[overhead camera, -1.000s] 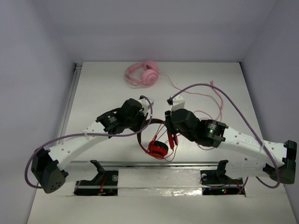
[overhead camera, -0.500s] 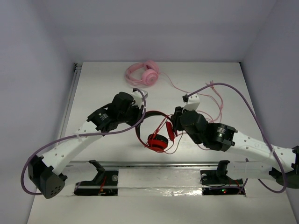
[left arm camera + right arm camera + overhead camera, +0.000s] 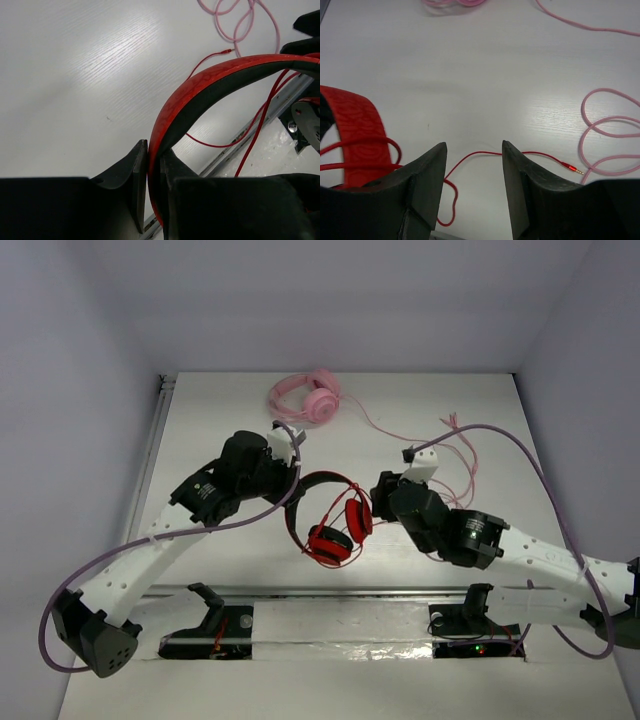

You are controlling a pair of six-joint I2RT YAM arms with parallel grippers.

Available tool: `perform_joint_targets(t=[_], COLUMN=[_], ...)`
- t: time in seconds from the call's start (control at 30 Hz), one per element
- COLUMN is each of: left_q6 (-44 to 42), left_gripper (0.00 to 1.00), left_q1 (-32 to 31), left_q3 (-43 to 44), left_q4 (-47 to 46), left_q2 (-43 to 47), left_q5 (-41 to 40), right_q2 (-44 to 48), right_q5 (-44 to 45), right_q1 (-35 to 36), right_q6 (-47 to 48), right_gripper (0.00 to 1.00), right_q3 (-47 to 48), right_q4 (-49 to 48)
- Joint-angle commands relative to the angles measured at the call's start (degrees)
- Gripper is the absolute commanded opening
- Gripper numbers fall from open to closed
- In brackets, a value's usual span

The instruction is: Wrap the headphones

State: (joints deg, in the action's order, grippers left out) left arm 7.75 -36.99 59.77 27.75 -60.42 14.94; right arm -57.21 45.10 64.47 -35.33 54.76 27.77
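The headphones (image 3: pixel 327 521) have a black and red headband and two red ear cups (image 3: pixel 329 541) that hang low over the table. My left gripper (image 3: pixel 288 483) is shut on the headband (image 3: pixel 210 85); in the left wrist view my left gripper (image 3: pixel 154 167) has the band pinched between its jaws. The thin red cable (image 3: pixel 470 156) lies loose on the table and ends in a plug (image 3: pixel 572 168). My right gripper (image 3: pixel 378 506) is open and empty just right of the ear cups. In the right wrist view my right gripper (image 3: pixel 474 152) is above the cable, with the headband (image 3: pixel 357 130) at its left.
Pale pink headphones (image 3: pixel 310 398) lie at the back of the table. Their pink cable (image 3: pixel 460 455) loops on the right, and shows in the right wrist view (image 3: pixel 605 130). A metal rail (image 3: pixel 330 590) runs along the table's near edge.
My left gripper has moved up with the headband, so the headphones now hang more upright. My right gripper has drawn away to the right.
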Motion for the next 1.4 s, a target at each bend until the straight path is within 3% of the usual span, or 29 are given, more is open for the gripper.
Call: perform_joint_targets(t=[0.0,0.17,0.4,0.67,0.77,0.83,1.03,1.13,1.27,1.37], left_q6=[1.66,2.18,3.41,4.38,4.64,4.82,5.52,5.87,6.14,6.49], left_gripper=[0.00,0.00,0.00,0.00,0.00,0.00,0.00,0.00,0.00,0.00], left_q1=[0.43,0.96,0.96,1.49,1.49,1.49,2.01,2.53,2.54,3.07], left_q3=[5.71,8.87,10.98,13.35,14.23,14.59,16.17,17.13,19.15,20.82], left_q4=[-4.20,-2.26,-2.96,-3.05,-2.88,-2.70,-2.52,-2.61,-2.52,-2.52], left_q2=[2.68,2.15,1.27,1.19,1.01,0.75,0.31,-0.05,-1.36,-2.06], left_q5=[2.91,-0.70,0.00,2.02,1.67,1.50,-0.43,-1.05,-1.23,-1.14], right_q2=[1.57,6.22,10.01,8.25,9.57,10.71,15.02,13.27,8.00,4.39], right_q5=[-0.71,-8.07,-17.93,-23.90,-27.16,-27.96,-25.25,-26.37,-32.17,-28.16], right_q1=[-0.75,-1.36,-1.89,-4.17,-4.17,-4.17,-4.17,-4.17,-4.17,-4.17], right_q6=[-1.76,-1.06,1.14,2.37,2.64,2.90,2.46,2.90,3.43,1.41], right_gripper=[0.54,0.56,0.58,0.66,0.65,0.60,0.00,0.01,0.41,0.45], right_q3=[-3.15,-8.87,-18.54,-26.45,-29.79,-31.64,-31.57,-30.77,-30.86,-30.50], right_q4=[-6.57,-13.43,-31.59,-44.71,-50.08,-51.94,-46.06,-44.03,-48.24,-48.95])
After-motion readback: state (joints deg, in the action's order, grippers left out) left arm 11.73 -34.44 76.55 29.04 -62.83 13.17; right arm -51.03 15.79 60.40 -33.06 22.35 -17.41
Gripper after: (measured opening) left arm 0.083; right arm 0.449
